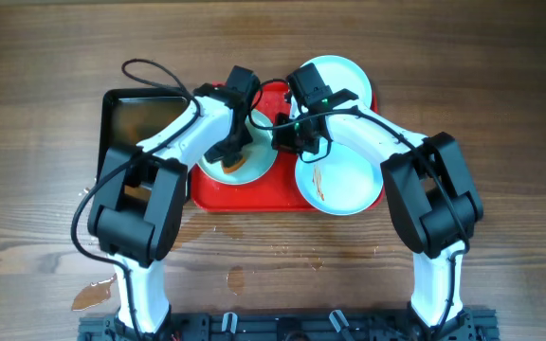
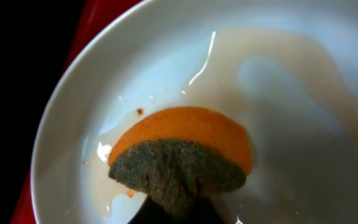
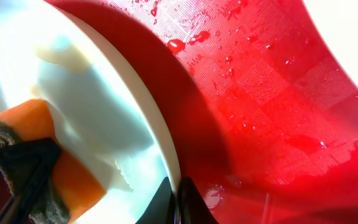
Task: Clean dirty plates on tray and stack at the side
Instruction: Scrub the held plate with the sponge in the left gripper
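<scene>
The red tray [image 1: 254, 197] holds three pale plates. My left gripper [image 1: 227, 156] is shut on an orange sponge with a dark scouring side [image 2: 185, 143] and presses it onto the wet left plate [image 1: 257, 167], which fills the left wrist view [image 2: 291, 93]. My right gripper [image 1: 284, 137] is shut on that plate's right rim [image 3: 160, 124], one finger on each side [image 3: 178, 205]. A second plate [image 1: 349, 185] with a thin brown smear lies at the tray's front right. A third plate [image 1: 339, 76] sits at the back right.
A black tray [image 1: 136, 118] with brownish water stands left of the red tray. Water puddles lie on the wooden table at the front left [image 1: 93, 294] and front middle [image 1: 235, 278]. The red tray floor [image 3: 278, 93] is wet with droplets.
</scene>
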